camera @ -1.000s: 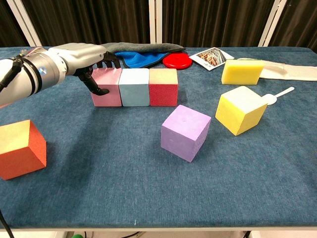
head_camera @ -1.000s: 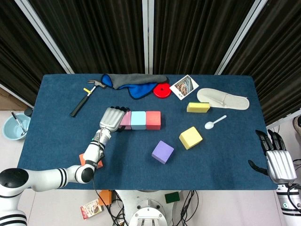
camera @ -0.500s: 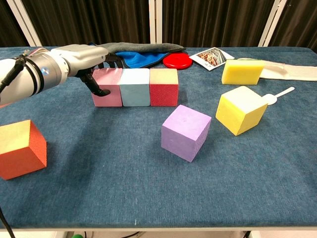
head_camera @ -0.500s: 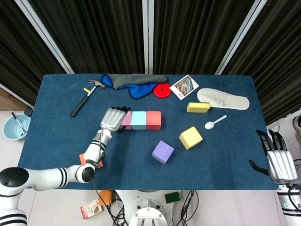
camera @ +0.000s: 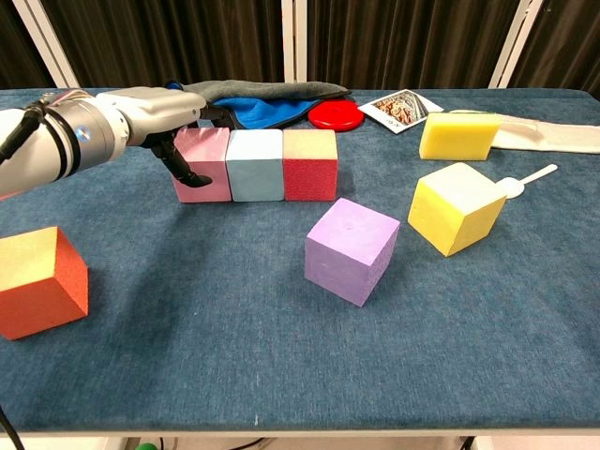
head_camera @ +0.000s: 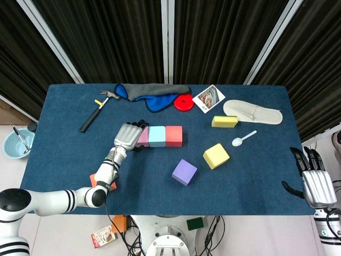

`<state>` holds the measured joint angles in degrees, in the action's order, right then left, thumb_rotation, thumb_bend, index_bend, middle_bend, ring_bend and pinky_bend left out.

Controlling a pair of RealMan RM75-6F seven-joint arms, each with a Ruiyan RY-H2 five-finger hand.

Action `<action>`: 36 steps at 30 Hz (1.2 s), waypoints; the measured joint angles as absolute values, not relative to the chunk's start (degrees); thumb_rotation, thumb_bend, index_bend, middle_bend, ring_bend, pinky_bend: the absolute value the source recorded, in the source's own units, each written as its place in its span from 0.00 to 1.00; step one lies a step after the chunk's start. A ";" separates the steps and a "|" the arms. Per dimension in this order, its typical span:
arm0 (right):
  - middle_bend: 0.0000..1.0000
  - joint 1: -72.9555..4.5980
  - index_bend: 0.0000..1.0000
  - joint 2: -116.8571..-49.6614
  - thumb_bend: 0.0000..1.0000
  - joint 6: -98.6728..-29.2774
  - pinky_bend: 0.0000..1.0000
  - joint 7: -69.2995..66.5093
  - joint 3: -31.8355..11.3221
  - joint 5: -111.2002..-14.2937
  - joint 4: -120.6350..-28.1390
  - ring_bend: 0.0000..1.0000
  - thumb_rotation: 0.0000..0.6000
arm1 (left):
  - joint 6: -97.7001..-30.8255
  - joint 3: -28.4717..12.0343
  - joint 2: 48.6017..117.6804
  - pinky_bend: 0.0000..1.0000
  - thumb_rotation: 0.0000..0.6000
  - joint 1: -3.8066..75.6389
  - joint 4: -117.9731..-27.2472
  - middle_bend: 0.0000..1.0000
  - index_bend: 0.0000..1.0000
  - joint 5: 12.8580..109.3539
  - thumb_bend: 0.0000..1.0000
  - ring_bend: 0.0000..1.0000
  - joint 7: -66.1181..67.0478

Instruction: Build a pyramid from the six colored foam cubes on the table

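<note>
Three cubes sit in a tight row just beyond the left hand (head_camera: pixel 128 137): the pink cube (camera: pixel 202 165) against its fingers, then the light blue cube (camera: pixel 255 165), then the red cube (camera: pixel 310 164), each touching the next. That hand lies flat over the pink cube's outer end, dark fingertips (camera: pixel 187 173) hanging down its side face, fingers spread rather than wrapped around it; it touches the cube but grips nothing.

Back along the same arm, near the counter's (head_camera: pixel 64 149) front edge, the orange cube (camera: pixel 39 280) stands alone. Off to the far side of the row from the hand lie the purple cube (camera: pixel 351 249), turned at an angle, and beyond it the yellow cube (camera: pixel 456 207), also skewed, well apart from the row.

Out at the opposite corner, the right hand (head_camera: pixel 316 184) hangs off the counter's edge, fingers straight and apart, holding nothing.

Behind the left arm, off the counter, a pale blue bowl (head_camera: pixel 11 145) holds a thin utensil leaning inside; what kind I cannot tell.
</note>
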<state>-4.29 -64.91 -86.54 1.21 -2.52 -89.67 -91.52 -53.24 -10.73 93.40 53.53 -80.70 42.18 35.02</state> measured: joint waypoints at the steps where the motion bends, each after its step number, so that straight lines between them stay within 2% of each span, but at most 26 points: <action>1: 0.09 -4.26 0.00 -64.90 0.19 -86.59 0.05 1.20 -2.52 -89.67 -91.52 0.01 1.00 | -53.18 -10.73 93.32 0.31 0.90 53.57 -80.74 0.12 0.15 42.20 0.24 0.23 34.98; 14: 0.09 -4.21 0.00 -64.91 0.19 -86.73 0.05 0.91 -2.62 -89.62 -91.41 0.01 1.00 | -53.15 -10.54 91.24 0.29 0.90 53.79 -83.22 0.11 0.15 43.20 0.24 0.22 34.41; 17: 0.09 -4.30 0.00 -64.94 0.19 -86.62 0.04 0.86 -2.64 -89.67 -91.36 0.01 1.00 | -54.15 -10.62 89.76 0.29 0.92 53.34 -85.15 0.11 0.15 44.32 0.24 0.21 33.84; 22: 0.09 -4.48 0.00 -65.04 0.19 -86.49 0.04 0.78 -2.71 -89.76 -91.33 0.01 1.00 | -55.08 -10.20 86.34 0.29 0.89 52.80 -88.45 0.11 0.15 45.10 0.24 0.21 34.28; 28: 0.09 -4.57 0.00 -65.19 0.19 -86.39 0.04 0.60 -2.65 -89.90 -91.12 0.01 1.00 | -55.59 -10.07 84.32 0.29 0.91 52.02 -89.59 0.11 0.15 44.30 0.24 0.21 33.50; 32: 0.09 -4.82 0.00 -65.20 0.19 -86.25 0.04 0.72 -2.69 -90.14 -91.16 0.01 1.00 | -57.12 -9.90 82.28 0.29 0.89 50.37 -89.86 0.11 0.15 44.81 0.24 0.21 31.92; 36: 0.09 -4.88 0.00 -65.13 0.19 -86.30 0.04 1.03 -2.67 -90.34 -91.36 0.01 1.00 | -57.61 -9.48 81.30 0.28 0.93 49.01 -88.17 0.11 0.15 45.86 0.24 0.21 29.94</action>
<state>-4.88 -65.13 -86.30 1.03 -2.67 -90.34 -91.36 -57.61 -9.48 81.30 49.01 -88.17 45.86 29.94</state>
